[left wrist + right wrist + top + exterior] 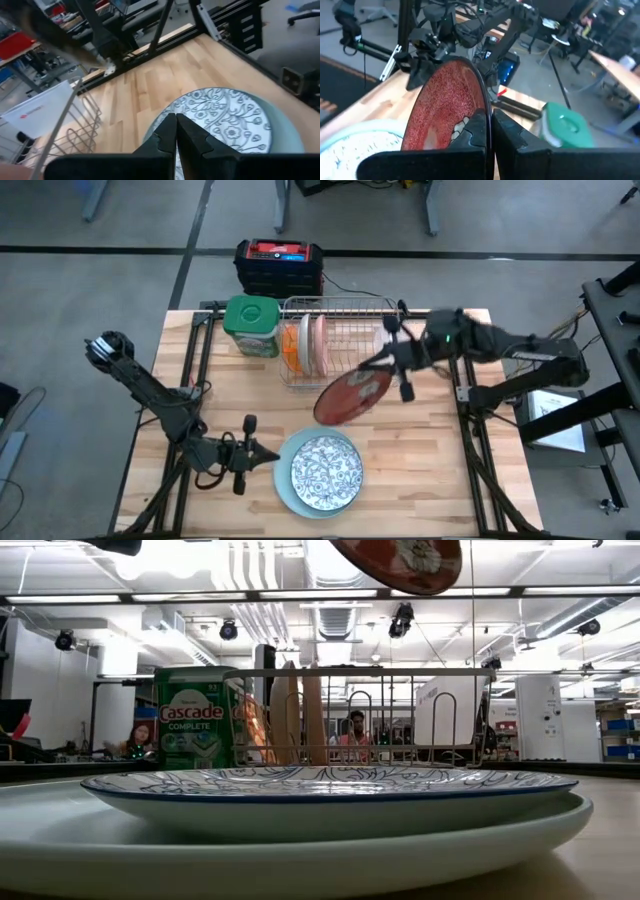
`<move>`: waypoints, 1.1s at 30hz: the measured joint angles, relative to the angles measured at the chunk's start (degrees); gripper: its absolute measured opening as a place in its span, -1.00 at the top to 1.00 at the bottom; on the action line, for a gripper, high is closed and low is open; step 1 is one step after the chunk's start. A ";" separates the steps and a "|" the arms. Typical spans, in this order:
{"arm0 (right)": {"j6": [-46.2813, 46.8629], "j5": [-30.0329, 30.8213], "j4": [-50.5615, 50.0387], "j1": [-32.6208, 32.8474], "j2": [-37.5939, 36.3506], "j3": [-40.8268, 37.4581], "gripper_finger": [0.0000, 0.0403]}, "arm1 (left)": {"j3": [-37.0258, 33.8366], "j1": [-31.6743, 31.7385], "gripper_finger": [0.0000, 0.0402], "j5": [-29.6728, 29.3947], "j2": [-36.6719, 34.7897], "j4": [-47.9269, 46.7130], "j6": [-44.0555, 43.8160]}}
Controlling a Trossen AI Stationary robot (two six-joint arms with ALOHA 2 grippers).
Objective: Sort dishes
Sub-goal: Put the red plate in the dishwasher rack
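My right gripper [388, 370] is shut on a dark red speckled plate [348, 397], held in the air just in front of the wire dish rack [350, 315]. The plate's edge shows at the top of the low view [400, 560]. An orange plate [291, 348] and a pink plate [318, 345] stand on edge in the rack's left part. A grey patterned plate [325, 473] lies on the larger light blue plate [285, 492] at the near edge. My left gripper [270, 458] is shut, level, just left of that stack, touching nothing. My right gripper pinches the dark red plate's rim [482, 102] between its two fingers, one on each face. The fingers [507, 132] come from the table's right side. The plate is lifted clear of the table and tilted, its far part reaching toward the near-left.
A green-lidded Cascade jar [250, 325] stands left of the rack. A black and red box [280, 265] sits beyond the far edge. Bare wood [425, 460] lies right of the stacked plates. People [352, 735] show in the room behind.
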 joint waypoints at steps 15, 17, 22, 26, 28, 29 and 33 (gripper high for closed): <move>-22.33 -36.07 -12.31 -30.80 3.72 11.59 1.00 | 0.72 -6.78 1.00 -0.07 -1.23 4.55 -4.47; -24.14 -39.59 -12.63 -33.55 5.71 12.29 1.00 | 1.53 -6.78 1.00 -1.11 -1.21 4.51 -4.42; -30.68 -43.58 -15.14 -37.42 11.86 15.56 1.00 | 4.72 -6.84 1.00 -5.75 -1.18 -1.73 -4.22; -36.80 -44.00 -23.12 -39.21 16.57 20.60 1.00 | 8.85 -6.84 1.00 -8.91 -1.16 -9.37 -4.20; -42.73 -43.96 -26.97 -39.51 18.62 22.56 1.00 | 10.51 -6.84 1.00 -9.98 -0.96 -12.05 -4.25; -45.48 -43.91 -28.69 -39.49 19.69 23.39 1.00 | 11.22 -6.84 1.00 -10.16 -0.94 -13.24 -4.25; -53.36 -44.02 -32.11 -39.37 23.62 26.39 1.00 | 13.05 -6.88 1.00 -10.31 -0.94 -16.86 -4.67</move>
